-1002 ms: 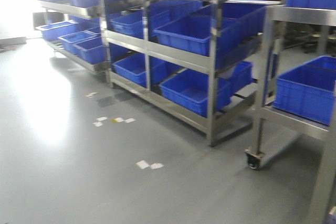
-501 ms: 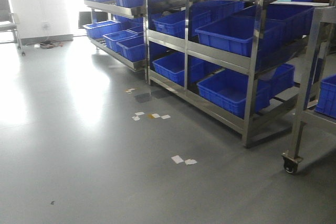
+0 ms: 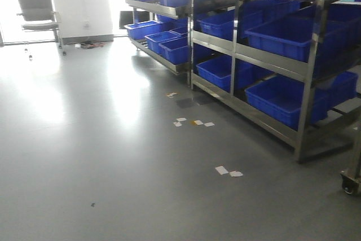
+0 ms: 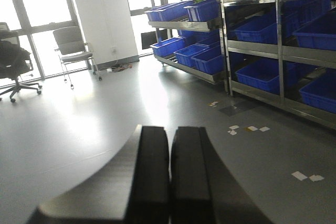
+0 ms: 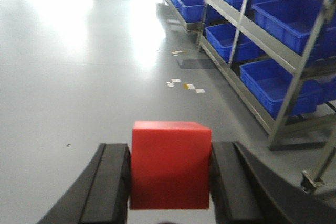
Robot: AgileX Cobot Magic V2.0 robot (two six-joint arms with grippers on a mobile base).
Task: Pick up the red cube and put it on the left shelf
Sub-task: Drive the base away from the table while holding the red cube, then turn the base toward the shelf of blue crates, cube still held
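The red cube (image 5: 170,163) is held above the grey floor, clamped between the two black fingers of my right gripper (image 5: 170,149), which is shut on it. My left gripper (image 4: 170,132) is shut with its pads together and nothing between them. Steel shelf racks with blue bins stand to the right: a nearer rack (image 3: 271,63) and a lower, farther rack (image 3: 155,8) to its left by the window. Both racks also show in the left wrist view (image 4: 252,51) and the right wrist view (image 5: 294,45). Neither gripper appears in the front view.
Blue bins (image 3: 287,103) fill the rack levels. White tape scraps (image 3: 228,171) lie on the floor. A caster wheel (image 3: 349,183) of another cart sits at the right edge. A grey chair (image 3: 38,12) stands by the far wall, and an office chair (image 4: 16,64) at the left.
The front view has swung left: the racks slid toward the right edge, the wheeled cart nearly left the frame, and the white wall and chair came into sight.
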